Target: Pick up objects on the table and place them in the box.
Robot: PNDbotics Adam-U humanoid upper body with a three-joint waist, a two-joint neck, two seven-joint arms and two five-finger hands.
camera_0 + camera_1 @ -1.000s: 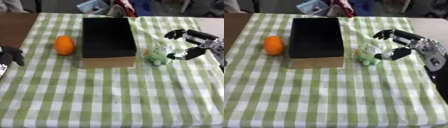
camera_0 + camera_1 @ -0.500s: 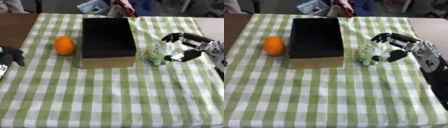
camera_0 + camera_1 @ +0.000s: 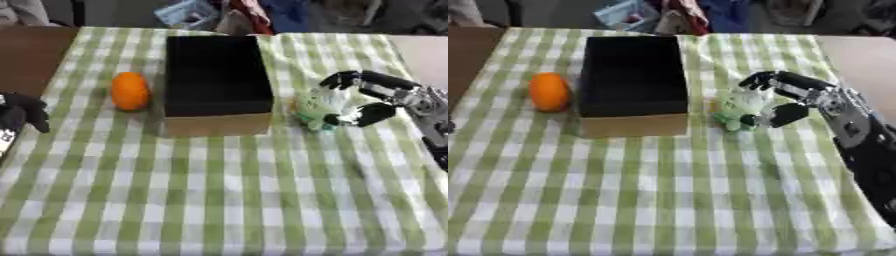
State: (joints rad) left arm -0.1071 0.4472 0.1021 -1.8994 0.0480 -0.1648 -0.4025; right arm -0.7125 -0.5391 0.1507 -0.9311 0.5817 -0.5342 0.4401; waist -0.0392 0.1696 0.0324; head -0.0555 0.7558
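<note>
A black-lined box (image 3: 216, 75) with tan sides stands open in the middle of the checked table (image 3: 219, 190). An orange (image 3: 129, 90) lies just left of it. A small green and white toy (image 3: 735, 107) sits to the right of the box. My right hand (image 3: 798, 97) reaches in from the right, open, with its fingers (image 3: 759, 80) arched over the toy and its thumb (image 3: 776, 116) below it, so the toy lies in the gap between them. At the left edge, my left hand (image 3: 22, 111) rests open, away from everything.
Green and white cloth covers the table, with bare brown wood (image 3: 35, 50) at the far left. Clutter, including a pale blue item (image 3: 188, 12), lies beyond the far edge. My right forearm (image 3: 868, 145) runs down the right side.
My right hand has moved down, and its fingers and thumb now bracket the toy. The toy, orange, box and left hand have stayed put.
</note>
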